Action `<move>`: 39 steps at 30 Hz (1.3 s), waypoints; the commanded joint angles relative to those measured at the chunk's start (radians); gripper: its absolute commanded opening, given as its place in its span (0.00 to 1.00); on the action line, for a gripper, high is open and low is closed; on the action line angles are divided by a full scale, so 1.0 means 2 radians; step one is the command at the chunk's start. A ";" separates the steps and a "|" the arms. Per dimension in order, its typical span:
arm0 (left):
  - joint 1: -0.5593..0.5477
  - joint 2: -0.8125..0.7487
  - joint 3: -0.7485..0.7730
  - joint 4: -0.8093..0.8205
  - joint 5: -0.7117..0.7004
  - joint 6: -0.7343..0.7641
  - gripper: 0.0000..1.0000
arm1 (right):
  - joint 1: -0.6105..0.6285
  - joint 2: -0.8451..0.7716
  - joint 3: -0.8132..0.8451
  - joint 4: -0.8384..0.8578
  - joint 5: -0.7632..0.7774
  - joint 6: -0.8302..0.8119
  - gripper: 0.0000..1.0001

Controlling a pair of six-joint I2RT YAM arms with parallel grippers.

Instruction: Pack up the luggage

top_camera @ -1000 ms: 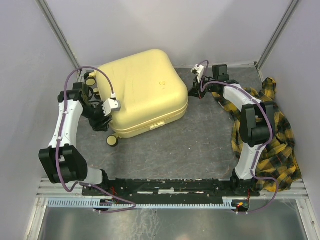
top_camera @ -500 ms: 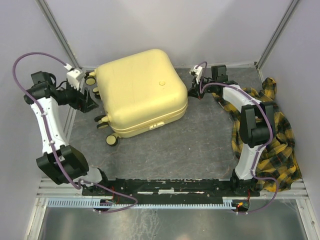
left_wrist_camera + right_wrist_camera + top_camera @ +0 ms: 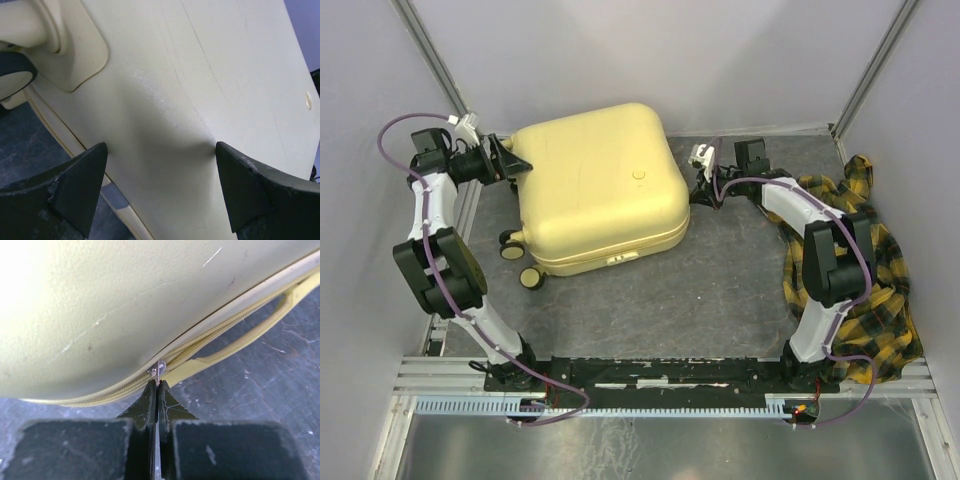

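Observation:
The pale yellow luggage (image 3: 595,185) lies closed on the grey table, wheels toward the near left. My left gripper (image 3: 512,160) is open at its far left corner, its fingers spread against the shell (image 3: 200,100). My right gripper (image 3: 698,190) is at the luggage's right side, shut on the metal zipper pull (image 3: 158,371) on the zipper line, next to the yellow handle (image 3: 240,340).
A yellow and black plaid shirt (image 3: 865,270) lies crumpled along the right side of the table, under and beside the right arm. White walls close in left, back and right. Small black wheels (image 3: 532,277) stick out at the luggage's near left.
My left arm swung from the luggage's left side out and back to its far left corner. The luggage shifted slightly left. My right gripper moved left with the luggage.

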 commanded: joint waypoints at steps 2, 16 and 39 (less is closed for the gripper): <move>-0.043 0.043 0.040 0.053 0.068 -0.050 0.93 | 0.059 -0.049 -0.025 -0.022 -0.091 -0.018 0.02; -0.199 0.100 0.132 -0.200 -0.013 0.240 0.74 | 0.094 -0.195 -0.176 0.014 -0.062 0.078 0.02; -0.436 0.289 0.440 0.103 -0.592 0.164 0.94 | 0.095 -0.222 -0.239 0.135 0.039 0.184 0.02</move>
